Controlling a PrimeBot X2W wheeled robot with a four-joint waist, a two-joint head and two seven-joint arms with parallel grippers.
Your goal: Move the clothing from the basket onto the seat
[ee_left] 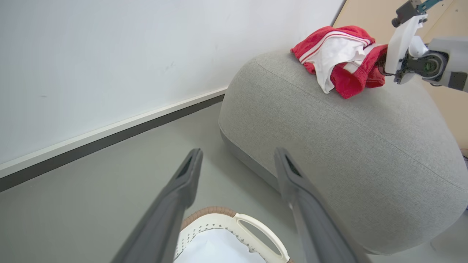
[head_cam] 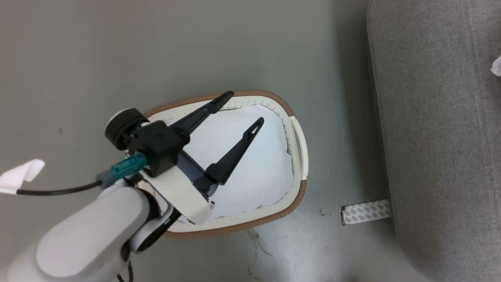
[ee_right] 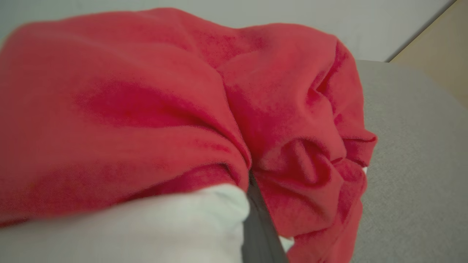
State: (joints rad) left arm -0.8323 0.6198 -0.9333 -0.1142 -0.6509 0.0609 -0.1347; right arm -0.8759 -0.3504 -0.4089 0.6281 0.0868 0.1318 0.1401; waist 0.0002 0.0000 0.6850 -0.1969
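Head view: the pale left forearm reaches up from the lower left. The left gripper [head_cam: 243,107] hangs over the basket [head_cam: 290,107], its long dark fingers spread wide and empty, pointing up and right. The basket is an oval of cream perforated plastic with a brown rim. It stands on the grey floor [head_cam: 274,47] with a flat pale pad [head_cam: 254,168] inside. The grey woven seat [head_cam: 438,137] lies well apart on the right.

Left wrist view: the clothing [ee_left: 340,58] lies crumpled on top of the rounded seat, its red folds and white panels bunched. Its longer side runs across the crown towards the right gripper [ee_left: 381,65], which meets it from the right, wrist level.

Right wrist view: soft red fabric bulges around the closed dark fingers [ee_right: 256,212], which pinch a fold of the clothing. The seat's weave lies to the right.
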